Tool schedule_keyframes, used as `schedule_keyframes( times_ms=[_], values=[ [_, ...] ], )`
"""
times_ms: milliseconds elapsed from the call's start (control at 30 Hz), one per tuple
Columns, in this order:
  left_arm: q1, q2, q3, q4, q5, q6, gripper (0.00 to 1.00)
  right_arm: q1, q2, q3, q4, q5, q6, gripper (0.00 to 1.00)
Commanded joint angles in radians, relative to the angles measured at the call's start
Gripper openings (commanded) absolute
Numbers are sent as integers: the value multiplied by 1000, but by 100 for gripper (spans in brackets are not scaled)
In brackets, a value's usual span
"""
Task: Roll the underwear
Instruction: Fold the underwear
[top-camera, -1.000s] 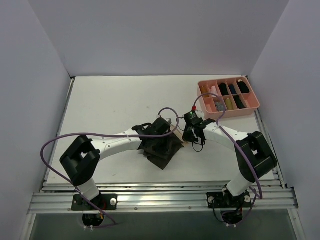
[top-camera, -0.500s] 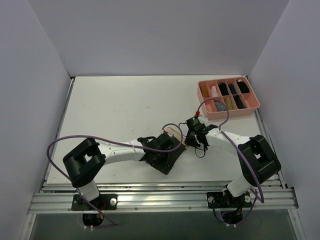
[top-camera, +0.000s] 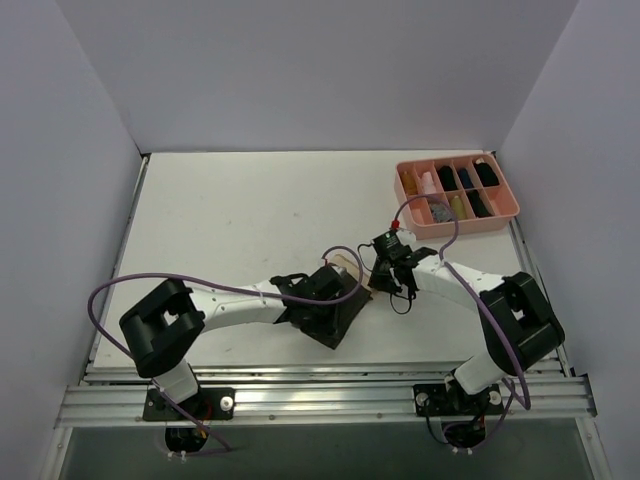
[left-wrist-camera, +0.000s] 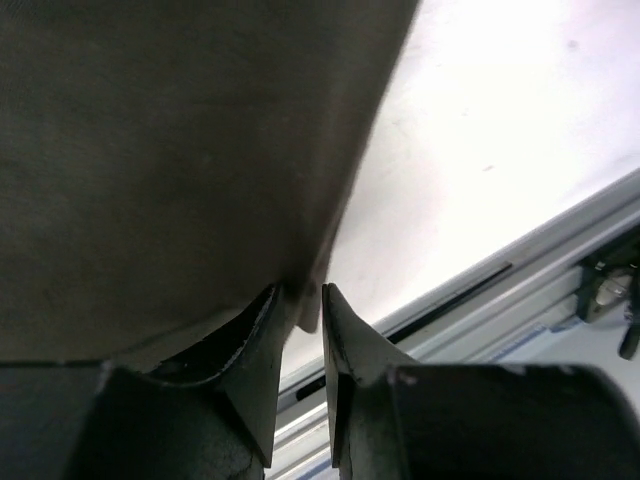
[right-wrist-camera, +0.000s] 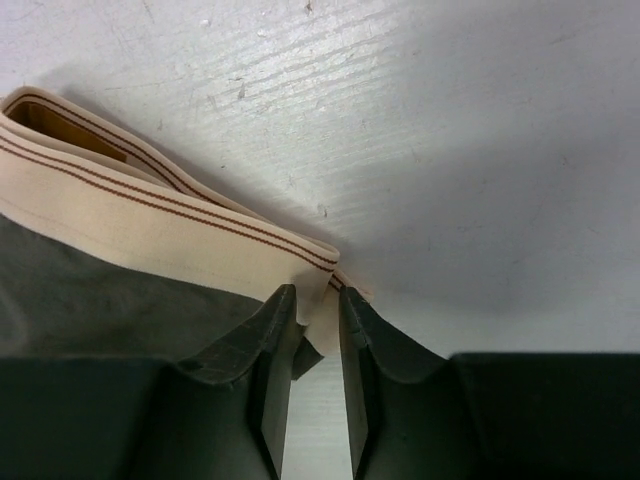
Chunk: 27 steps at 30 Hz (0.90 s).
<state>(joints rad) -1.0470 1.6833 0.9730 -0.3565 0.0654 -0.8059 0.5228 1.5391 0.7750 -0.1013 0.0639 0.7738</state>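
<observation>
The underwear (top-camera: 332, 324) has slid lower in frame, with the left end effector (left-wrist-camera: 300, 295) and right end effector (right-wrist-camera: 318, 295) slightly parted around its edges.

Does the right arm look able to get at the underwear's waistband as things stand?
Likely yes: a corner of the waistband sits between the fingers of the right end effector, nothing blocking it.

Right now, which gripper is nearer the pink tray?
Right. The right gripper is at the waistband corner of the underwear, below and left of the pink tray. The left gripper is farther left, over the dark cloth.
</observation>
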Motion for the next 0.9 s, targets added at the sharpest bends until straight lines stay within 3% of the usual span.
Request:
schedule_keyframes(
  times_ms=[0, 167, 267, 400, 567, 867],
  values=[
    [-7, -71, 58, 39, 24, -22, 30, -12, -76, 56, -90, 19, -5, 21],
    [16, -77, 130, -36, -18, -26, 34, -47, -108, 66, -126, -4, 7, 21],
    [60, -45, 205, -80, -27, 5, 36, -66, -97, 55, -123, -30, 27, 16],
    [102, 70, 344, -142, -32, 54, 36, -99, -102, 15, -86, -96, 48, 7],
    [123, 185, 472, -151, -12, 102, 36, -150, -106, -42, -22, -165, 53, 6],
    [104, 280, 467, -107, 68, 90, 36, -164, -111, -109, 46, -220, 76, 6]
  ],
)
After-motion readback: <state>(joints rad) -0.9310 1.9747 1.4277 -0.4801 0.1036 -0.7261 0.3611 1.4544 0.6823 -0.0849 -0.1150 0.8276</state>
